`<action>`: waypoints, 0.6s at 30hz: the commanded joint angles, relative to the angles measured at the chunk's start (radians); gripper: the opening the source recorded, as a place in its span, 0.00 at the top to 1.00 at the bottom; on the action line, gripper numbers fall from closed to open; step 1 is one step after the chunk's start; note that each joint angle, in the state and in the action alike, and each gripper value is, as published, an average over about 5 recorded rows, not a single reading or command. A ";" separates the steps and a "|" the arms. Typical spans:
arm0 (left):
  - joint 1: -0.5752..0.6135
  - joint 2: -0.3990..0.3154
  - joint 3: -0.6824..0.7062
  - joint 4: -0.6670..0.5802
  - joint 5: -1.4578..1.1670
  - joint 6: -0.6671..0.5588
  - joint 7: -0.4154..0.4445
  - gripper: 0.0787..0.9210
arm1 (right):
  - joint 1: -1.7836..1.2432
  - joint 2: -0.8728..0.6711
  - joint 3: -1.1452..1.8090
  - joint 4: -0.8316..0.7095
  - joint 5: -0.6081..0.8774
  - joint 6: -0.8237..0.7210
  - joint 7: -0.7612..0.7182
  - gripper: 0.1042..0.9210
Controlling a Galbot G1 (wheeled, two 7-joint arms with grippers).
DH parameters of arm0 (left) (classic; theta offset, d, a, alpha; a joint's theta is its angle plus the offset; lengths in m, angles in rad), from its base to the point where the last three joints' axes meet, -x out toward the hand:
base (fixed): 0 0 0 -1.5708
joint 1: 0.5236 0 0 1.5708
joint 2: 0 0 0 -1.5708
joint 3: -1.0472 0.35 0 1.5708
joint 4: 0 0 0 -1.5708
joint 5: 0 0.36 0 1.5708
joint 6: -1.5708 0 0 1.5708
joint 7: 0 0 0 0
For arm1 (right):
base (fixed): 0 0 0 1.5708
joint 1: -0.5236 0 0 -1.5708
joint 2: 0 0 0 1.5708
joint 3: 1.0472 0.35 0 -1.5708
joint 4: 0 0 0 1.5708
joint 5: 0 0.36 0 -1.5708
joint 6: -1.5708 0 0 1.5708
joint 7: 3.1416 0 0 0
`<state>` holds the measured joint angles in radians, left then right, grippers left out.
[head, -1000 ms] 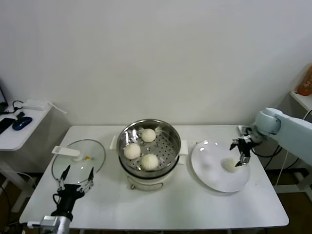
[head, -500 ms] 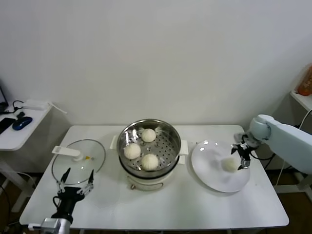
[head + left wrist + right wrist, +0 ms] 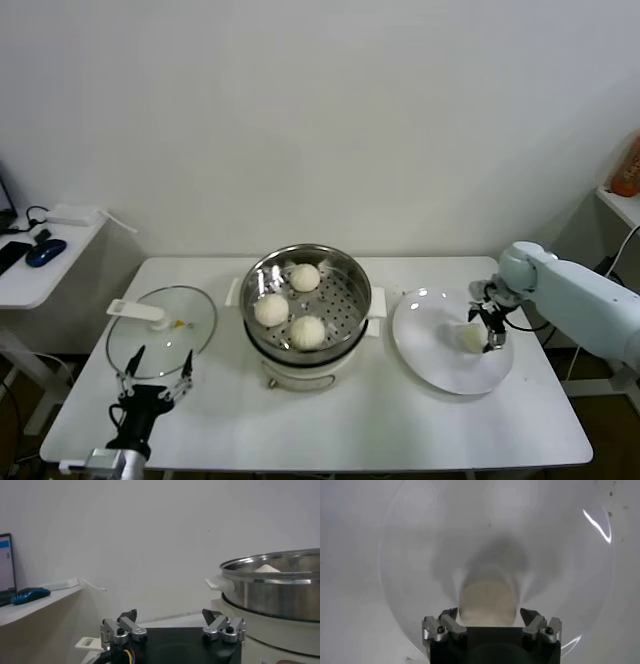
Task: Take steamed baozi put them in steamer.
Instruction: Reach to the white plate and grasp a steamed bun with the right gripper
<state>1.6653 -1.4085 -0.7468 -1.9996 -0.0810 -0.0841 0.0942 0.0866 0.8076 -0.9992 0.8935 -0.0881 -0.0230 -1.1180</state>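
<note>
The steel steamer (image 3: 306, 300) stands mid-table and holds three white baozi (image 3: 307, 330) on its perforated tray. Its rim also shows in the left wrist view (image 3: 272, 577). One more baozi (image 3: 470, 338) lies on the white plate (image 3: 440, 365) to the right. My right gripper (image 3: 489, 325) is open and low over this baozi; in the right wrist view the bun (image 3: 487, 600) lies between the spread fingers (image 3: 449, 616), with gaps on both sides. My left gripper (image 3: 155, 362) is open and empty at the table's front left.
A round glass lid (image 3: 160, 330) with a white handle lies left of the steamer. A side shelf (image 3: 30, 270) at far left holds a blue mouse (image 3: 45, 252). An orange bottle (image 3: 628, 165) stands at far right.
My right gripper has come down and slightly left onto the plate, so its fingers now straddle the baozi. The left arm has barely moved.
</note>
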 commanded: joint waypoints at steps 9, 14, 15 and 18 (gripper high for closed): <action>-0.003 0.000 0.003 0.003 0.004 0.002 -0.001 0.12 | -0.015 0.022 0.019 -0.024 -0.028 0.010 -0.003 0.22; -0.003 0.000 0.000 0.004 0.003 0.001 -0.001 0.12 | -0.005 0.019 0.015 -0.018 -0.012 0.008 -0.004 0.28; -0.003 0.000 0.000 0.004 0.003 0.001 -0.002 0.12 | 0.001 0.016 0.010 -0.014 -0.002 0.006 -0.004 0.29; -0.003 0.000 -0.001 0.005 0.002 0.000 -0.002 0.12 | 0.036 0.003 -0.017 0.013 0.048 -0.009 -0.003 0.29</action>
<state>1.6624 -1.4089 -0.7467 -1.9953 -0.0780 -0.0830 0.0926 0.0886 0.8181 -0.9917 0.8834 -0.0936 -0.0200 -1.1212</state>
